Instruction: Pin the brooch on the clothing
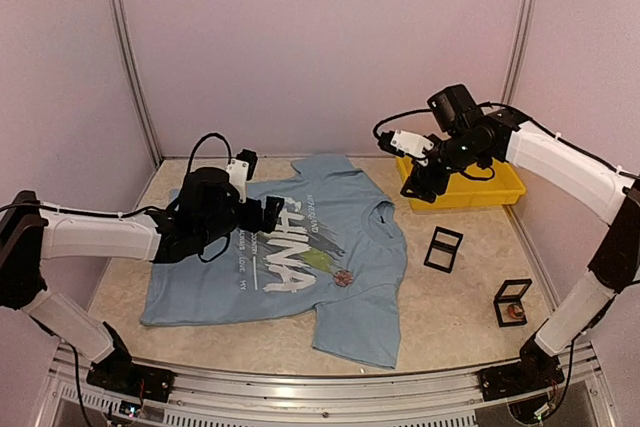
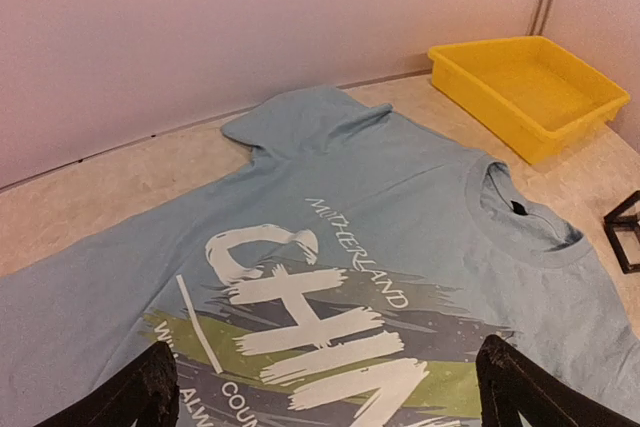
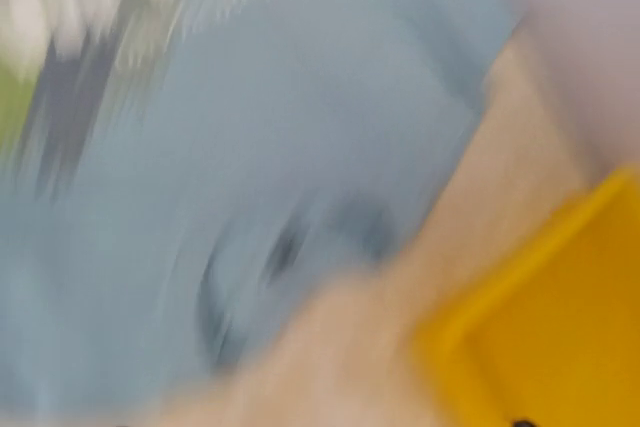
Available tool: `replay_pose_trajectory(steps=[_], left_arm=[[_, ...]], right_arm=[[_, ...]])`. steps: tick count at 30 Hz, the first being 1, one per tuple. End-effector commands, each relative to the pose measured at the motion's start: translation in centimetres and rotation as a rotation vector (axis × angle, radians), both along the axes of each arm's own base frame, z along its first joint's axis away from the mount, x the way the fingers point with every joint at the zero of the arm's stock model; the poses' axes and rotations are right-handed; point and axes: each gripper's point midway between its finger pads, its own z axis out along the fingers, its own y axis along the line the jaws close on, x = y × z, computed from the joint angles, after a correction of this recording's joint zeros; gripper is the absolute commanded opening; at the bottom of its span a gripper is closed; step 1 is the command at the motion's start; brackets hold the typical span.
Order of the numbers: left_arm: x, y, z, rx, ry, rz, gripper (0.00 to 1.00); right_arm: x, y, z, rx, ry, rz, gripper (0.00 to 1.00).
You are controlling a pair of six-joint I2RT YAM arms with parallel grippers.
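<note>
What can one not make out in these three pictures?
- Right wrist view: motion blur leaves the shirt and tray as smears.
- Top view: the brooch is too small to tell if it is pinned.
- Left wrist view: the bottom edge cuts off the left fingers; the brooch lies outside the frame.

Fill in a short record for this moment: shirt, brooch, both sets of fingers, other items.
shirt: light blue T-shirt flat on the table, print up
brooch: small reddish piece on the shirt's chest; fastening not discernible
left fingers: open, empty, above the print
right fingers: near the yellow tray; open, empty
other: two small black boxes right of shirt
</note>
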Motion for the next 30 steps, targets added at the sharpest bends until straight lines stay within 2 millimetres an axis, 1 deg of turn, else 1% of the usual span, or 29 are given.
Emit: replay_pose_trajectory(steps=[1,3,5,6,9,10,11,13,16,18,20,23,27,30], left_arm=[[-2.5,-0.9,-1.2,-0.003,-0.004,-0.109,0.99],[-3.2,-0.9,-1.6,-0.02,0.001,-0.13,0.99],[-3.4,-0.8,-2.1,-0.011,0.007,-0.135,0.99],[-3.4,-0.7,-2.4,0.001,0.01,-0.133,0.99],[-3.5,-0.7,-3.4,0.039,0.018,-0.132,0.99],[-3.6,-0.7,-3.6,0.051,0.018,-0.133,0.99],[-3.7,-0.7,-3.8,0.064,0.019,-0.138,0.99],[-4.0,-0.9,-4.4,0.094,0.02,-0.148,0.99],[-4.3,-0.9,-4.8,0.108,0.019,-0.151,0.99],[-4.5,-1.1,-4.8,0.104,0.017,-0.168,0.99],[-4.6,-1.2,-4.7,0.11,0.011,-0.175,0.99],[-4.7,-1.2,-4.6,0.119,0.004,-0.183,0.99],[-5.0,-1.1,-4.4,0.117,-0.01,-0.191,0.99],[-4.9,-0.9,-4.1,0.117,-0.02,-0.18,0.99]], right_arm=[[-7.4,-6.5,-7.2,-0.369,0.15,0.165,0.8],[-9.4,-8.3,-6.9,-0.429,0.141,0.208,0.82],[-10.8,-10.7,-7.5,-0.509,0.157,0.182,0.83],[-11.6,-12.2,-8.2,-0.557,0.196,0.154,0.83],[-15.4,-16.8,-11.0,-0.667,0.393,0.086,0.82],[-16.4,-18.3,-11.5,-0.689,0.446,0.058,0.82],[-17.1,-19.6,-11.8,-0.706,0.483,0.034,0.81],[-17.1,-21.2,-11.7,-0.698,0.483,-0.013,0.81],[-16.8,-22.6,-11.9,-0.735,0.429,-0.002,0.81],[-16.7,-22.5,-12.6,-0.74,0.42,0.028,0.8],[-17.0,-22.2,-13.9,-0.732,0.448,0.061,0.79],[-17.6,-22.4,-15.7,-0.751,0.494,0.103,0.77],[-17.5,-22.6,-16.2,-0.75,0.522,0.11,0.76],[-17.5,-23.5,-16.9,-0.788,0.528,0.109,0.73]])
